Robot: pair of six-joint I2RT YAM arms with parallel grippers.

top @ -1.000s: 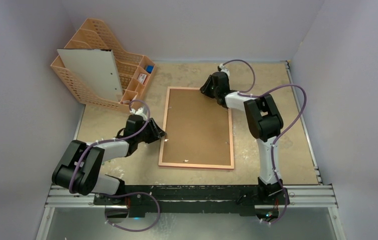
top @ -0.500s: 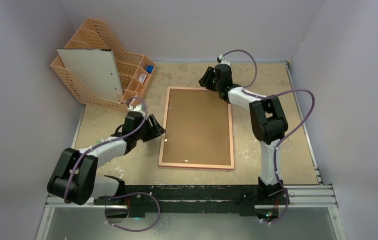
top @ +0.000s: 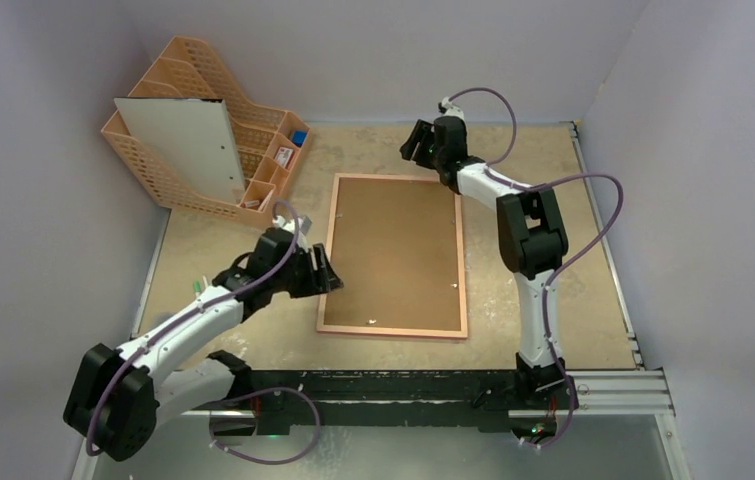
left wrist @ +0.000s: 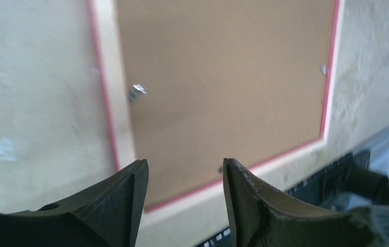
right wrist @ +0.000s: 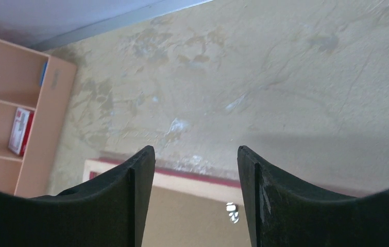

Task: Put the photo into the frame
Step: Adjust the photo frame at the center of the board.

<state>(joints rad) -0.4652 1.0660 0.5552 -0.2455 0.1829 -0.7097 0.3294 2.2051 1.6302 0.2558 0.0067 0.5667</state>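
The left gripper [left wrist: 184, 170], fingers spread and holding nothing, hangs over the left rail of the frame [top: 393, 329]. The frame lies reverse side up on the table [top: 588, 310], with a brown backing board [top: 393, 250] inside it. The right gripper [right wrist: 196, 154], also spread, hangs just past the frame's far edge.

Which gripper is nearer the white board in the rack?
Left. Left gripper: near-right of the white board, over the frame's left edge. Right gripper: farther right, beyond the frame's far edge.
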